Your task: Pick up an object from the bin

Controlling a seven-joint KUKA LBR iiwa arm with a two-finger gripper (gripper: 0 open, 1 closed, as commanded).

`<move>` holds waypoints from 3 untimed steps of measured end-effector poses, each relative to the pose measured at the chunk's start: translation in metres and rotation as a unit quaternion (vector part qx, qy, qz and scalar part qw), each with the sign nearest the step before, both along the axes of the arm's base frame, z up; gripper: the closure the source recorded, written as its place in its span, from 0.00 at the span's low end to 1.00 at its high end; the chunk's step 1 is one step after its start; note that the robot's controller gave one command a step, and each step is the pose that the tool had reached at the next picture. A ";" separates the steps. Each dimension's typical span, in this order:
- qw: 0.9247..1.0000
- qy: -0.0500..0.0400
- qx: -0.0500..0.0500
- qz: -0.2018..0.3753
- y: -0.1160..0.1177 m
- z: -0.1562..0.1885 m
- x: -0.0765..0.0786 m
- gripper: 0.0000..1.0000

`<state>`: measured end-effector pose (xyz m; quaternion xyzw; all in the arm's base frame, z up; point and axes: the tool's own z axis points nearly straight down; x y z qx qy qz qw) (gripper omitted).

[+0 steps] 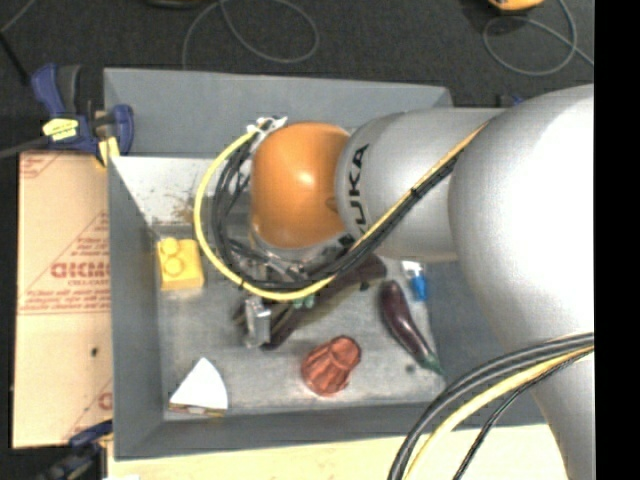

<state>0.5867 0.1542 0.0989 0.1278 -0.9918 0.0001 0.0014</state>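
On arm over bin, KUKA lettering.

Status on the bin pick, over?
Gripper low over mid-bin floor, grip unreadable. Nearest things: red-brown lump, yellow block. Lying apart: purple eggplant toy, white wedge.

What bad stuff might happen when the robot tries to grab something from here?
1. The gripper sits low between the yellow brick, the white wedge and the reddish-brown lump, seemingly over none of them, so it may grab nothing.
2. The purple toy eggplant and a blue-and-white thing lie right beside the big arm, which might knock them as it moves.
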 end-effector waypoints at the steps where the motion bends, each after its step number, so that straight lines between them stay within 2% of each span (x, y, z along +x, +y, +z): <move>1: 1.000 -0.006 0.003 0.002 -0.021 0.006 -0.010 0.00; 2: 0.999 -0.003 0.001 0.046 -0.043 -0.025 0.010 0.00; 3: 0.989 -0.008 0.003 0.149 -0.087 -0.027 0.016 1.00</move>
